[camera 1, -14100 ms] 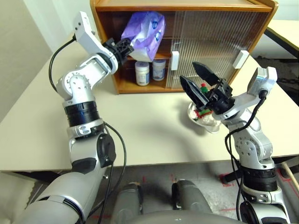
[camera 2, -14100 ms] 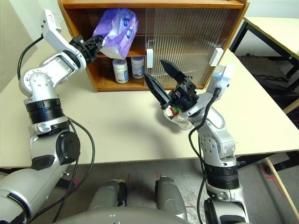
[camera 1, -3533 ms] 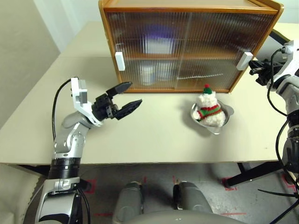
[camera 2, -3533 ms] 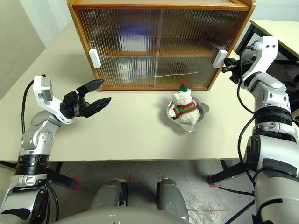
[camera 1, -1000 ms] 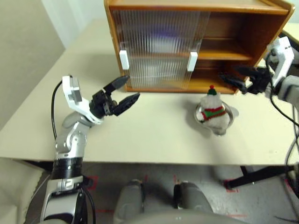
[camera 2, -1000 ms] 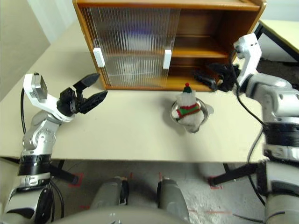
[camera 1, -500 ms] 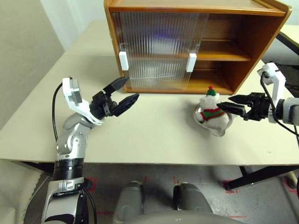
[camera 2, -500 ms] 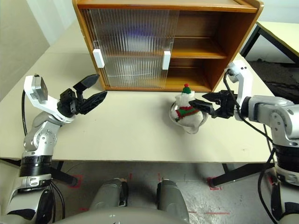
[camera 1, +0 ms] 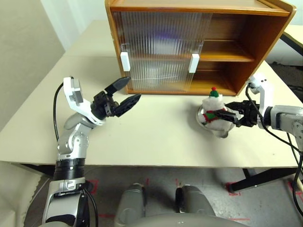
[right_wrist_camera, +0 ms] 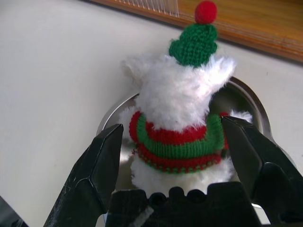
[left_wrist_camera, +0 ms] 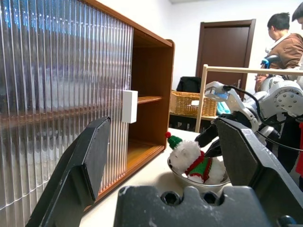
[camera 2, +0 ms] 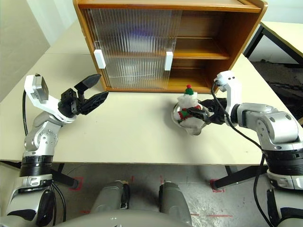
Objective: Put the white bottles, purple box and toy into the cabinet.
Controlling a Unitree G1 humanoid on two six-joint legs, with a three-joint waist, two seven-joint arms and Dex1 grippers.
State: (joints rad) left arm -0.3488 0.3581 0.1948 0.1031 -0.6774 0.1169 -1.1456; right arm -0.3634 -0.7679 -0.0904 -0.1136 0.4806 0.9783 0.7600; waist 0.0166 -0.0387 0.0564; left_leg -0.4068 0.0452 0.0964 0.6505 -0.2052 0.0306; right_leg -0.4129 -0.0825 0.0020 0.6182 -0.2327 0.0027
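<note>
The toy (camera 1: 212, 109), a white snowman plush with a red-and-green scarf and hat, sits in a metal bowl (camera 1: 222, 130) in front of the cabinet's (camera 1: 199, 7) open right half. My right gripper (right_wrist_camera: 173, 130) is open, one finger on each side of the toy's body at scarf height, close to it. My left gripper (camera 1: 127, 92) hangs open over the table left of the cabinet, holding nothing. Both ribbed doors (camera 1: 161, 47) cover the left half. Behind them are a faint purple blur, the purple box (camera 1: 164, 34), and a pale blur, the white bottles (camera 1: 150, 73).
The two shelves (camera 1: 222, 56) on the cabinet's right side are bare. The cream table (camera 1: 156, 137) is open between my arms. In the left wrist view a person (left_wrist_camera: 283, 45) stands far behind, near a wicker basket (left_wrist_camera: 191, 104).
My right gripper has come down and away from the cabinet's open side to the toy, and its fingers now flank the toy. The left arm has not moved.
</note>
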